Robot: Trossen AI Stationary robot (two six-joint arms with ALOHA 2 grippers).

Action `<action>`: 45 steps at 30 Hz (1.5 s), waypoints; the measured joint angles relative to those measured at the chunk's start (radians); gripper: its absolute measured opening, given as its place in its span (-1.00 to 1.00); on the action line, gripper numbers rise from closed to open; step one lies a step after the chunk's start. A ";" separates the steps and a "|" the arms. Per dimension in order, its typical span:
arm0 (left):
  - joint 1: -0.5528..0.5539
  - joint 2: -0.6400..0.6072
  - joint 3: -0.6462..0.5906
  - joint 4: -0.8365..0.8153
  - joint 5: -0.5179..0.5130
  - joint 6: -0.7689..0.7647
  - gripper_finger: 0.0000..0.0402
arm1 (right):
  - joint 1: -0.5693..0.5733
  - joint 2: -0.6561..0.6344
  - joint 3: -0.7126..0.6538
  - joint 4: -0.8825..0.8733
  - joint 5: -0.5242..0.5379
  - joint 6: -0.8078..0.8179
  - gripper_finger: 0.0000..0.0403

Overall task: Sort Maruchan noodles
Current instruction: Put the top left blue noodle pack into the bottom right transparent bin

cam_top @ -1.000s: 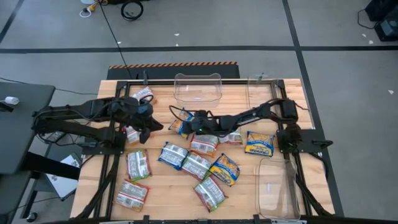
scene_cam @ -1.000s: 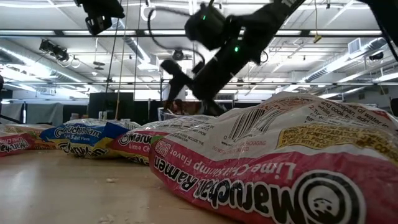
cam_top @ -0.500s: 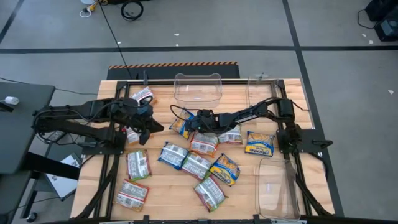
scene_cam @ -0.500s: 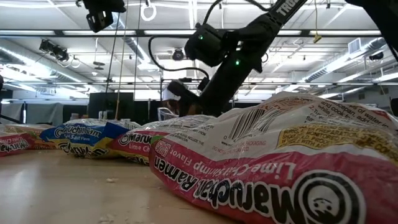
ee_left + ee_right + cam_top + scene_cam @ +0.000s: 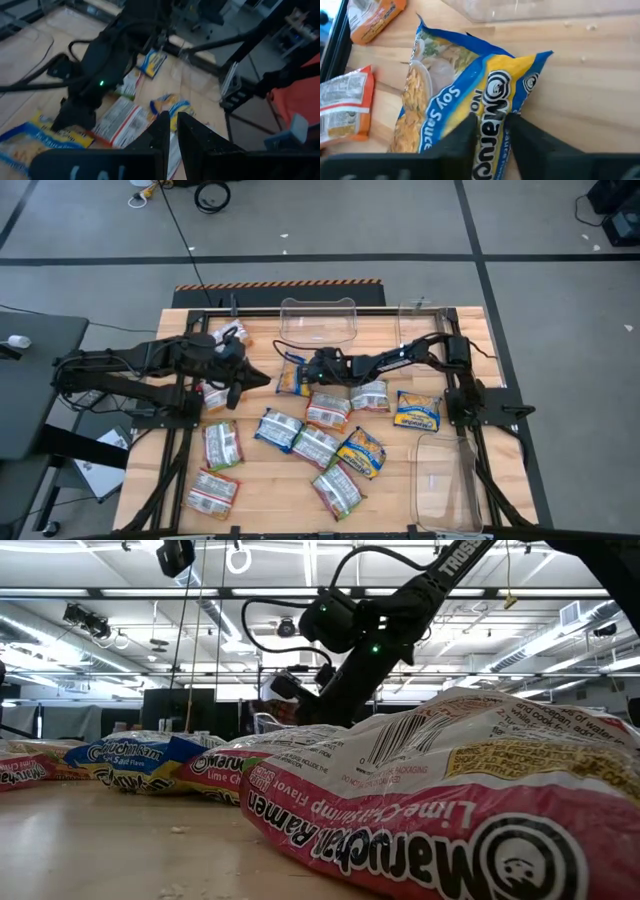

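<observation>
Since a second ago your right arm has slid toward the table's point(image 5: 400, 480) far edge, taking the right gripper point(image 5: 490, 131) onto the blue-and-yellow Soy Sauce packet point(image 5: 470, 90), which lies just in front of the clear bin point(image 5: 318, 322) at the far edge. Going left to right: your left gripper point(image 5: 171, 131) hovers near the left edge, its fingers pressed almost together on nothing. The right gripper's fingers are closing on the packet's edge. The coming hold looks shallow; the shiny film could slip free on lifting. The other noodle packets point(image 5: 320, 445) lie scattered mid-table, near enough to be dragged along
</observation>
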 joint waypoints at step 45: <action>-0.001 0.165 -0.001 0.527 -0.298 -0.071 -0.80 | 1.055 -0.818 0.000 -1.446 -0.218 -0.014 -0.98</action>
